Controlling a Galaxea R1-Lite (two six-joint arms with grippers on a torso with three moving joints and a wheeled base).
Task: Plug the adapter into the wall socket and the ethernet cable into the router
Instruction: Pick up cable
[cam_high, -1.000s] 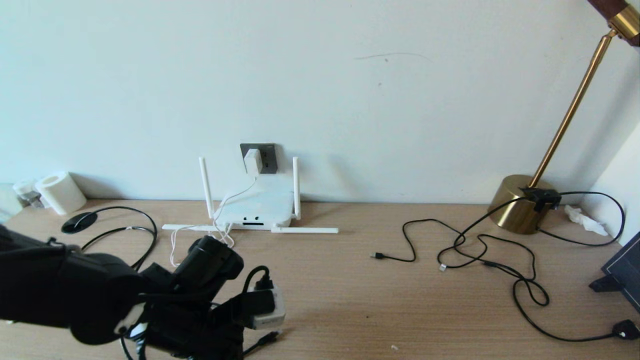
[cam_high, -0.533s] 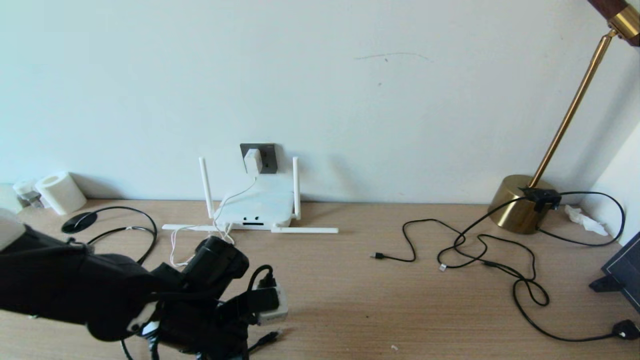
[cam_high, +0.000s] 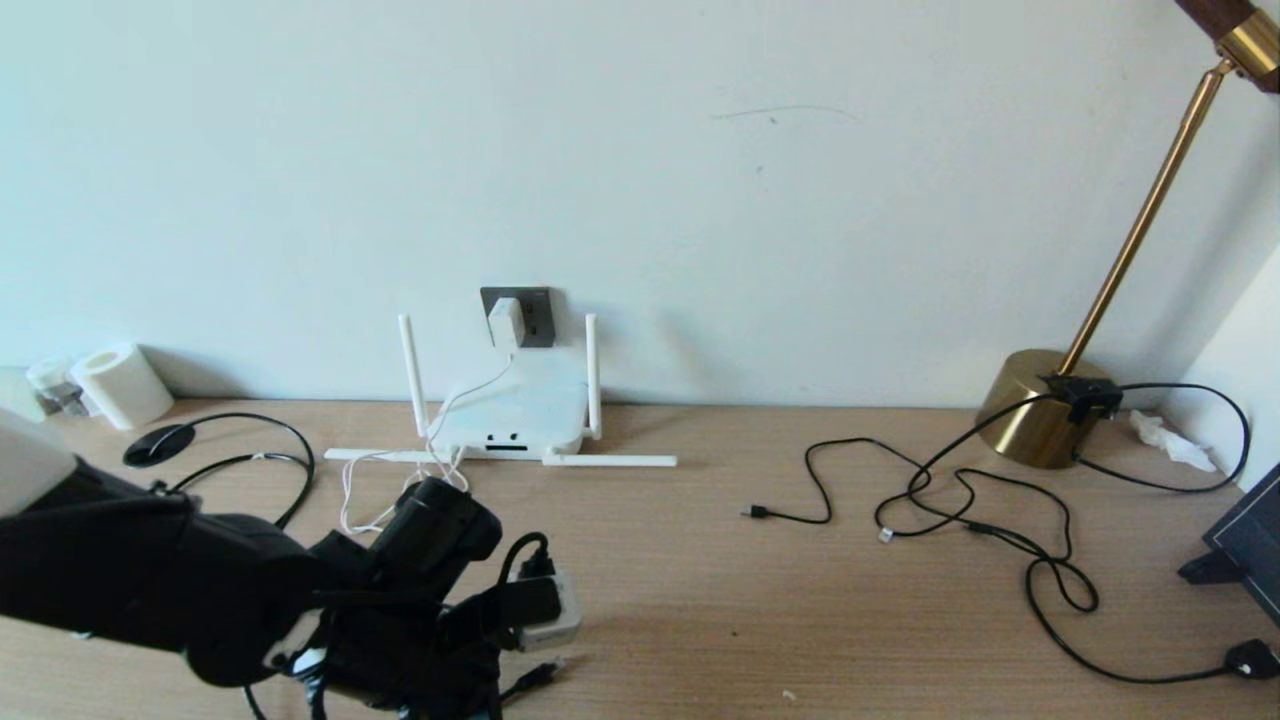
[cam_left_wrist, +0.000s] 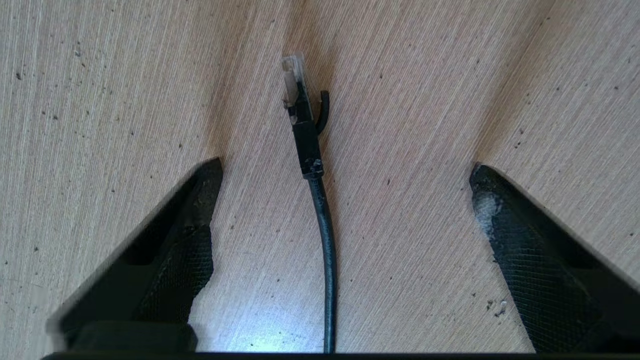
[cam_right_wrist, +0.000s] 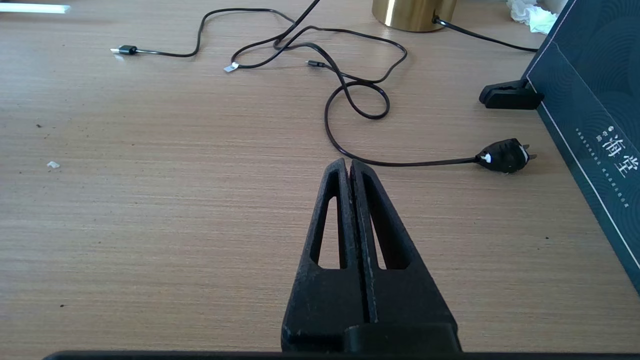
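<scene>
Left pincer spread over the ethernet cable – limp cord, brittle clip; pinch the stiff black sleeve.

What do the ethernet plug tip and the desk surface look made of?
The ethernet cable ends in a see-through tip, likely clear hard plastic, behind a matte black sleeve that looks rubbery. The desk shows fine straight grain with a low sheen: wood or laminate, hard to tell.

We see even, soft daylight on the pale wall and the wooden table, with faint shadows behind the router. A bright glare patch sits on the wood under the left gripper. Its near fingers look blurred.
</scene>
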